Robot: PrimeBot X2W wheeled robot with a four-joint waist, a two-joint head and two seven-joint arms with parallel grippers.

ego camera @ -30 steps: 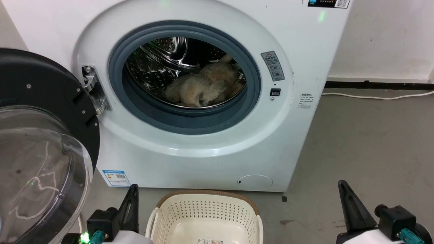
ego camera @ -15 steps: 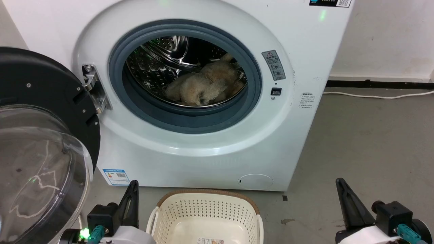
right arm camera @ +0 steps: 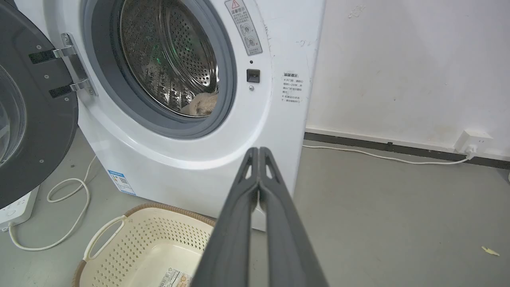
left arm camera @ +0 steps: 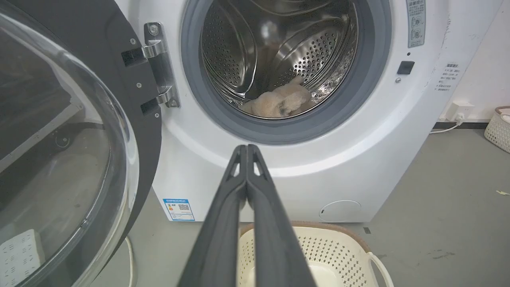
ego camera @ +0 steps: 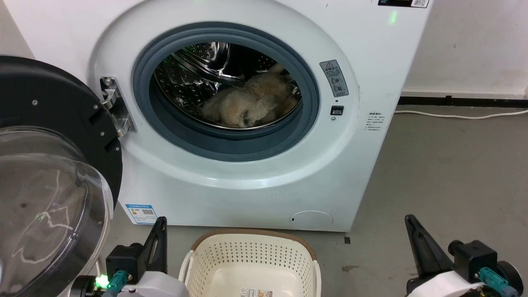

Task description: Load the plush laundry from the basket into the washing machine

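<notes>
The cream-beige plush laundry (ego camera: pixel 251 103) lies inside the steel drum of the white washing machine (ego camera: pixel 231 177), low and to the right; it shows too as a plush heap (left arm camera: pixel 279 104) and a sliver of fur (right arm camera: pixel 201 107). The machine's bubble door (ego camera: pixel 45 194) stands swung open at the left. The perforated basket (ego camera: pixel 251 264) sits on the floor in front of the machine, with only a label on its bottom. My left gripper (ego camera: pixel 161 225) is shut beside the basket's left; its fingertips (left arm camera: pixel 246 149) meet with nothing between. My right gripper (ego camera: pixel 410 222) is shut, off to the basket's right, tips (right arm camera: pixel 259 151) together.
A white cable (ego camera: pixel 458 117) runs along the floor by the wall at the right. Another cord (right arm camera: pixel 63 207) loops on the floor left of the basket near a white power strip (right arm camera: pixel 16 209). A second basket (left arm camera: pixel 498 127) stands far right.
The head view has drifted slightly, so the machine sits a bit higher and both grippers show a little higher and more to the left. Nothing else moved.
</notes>
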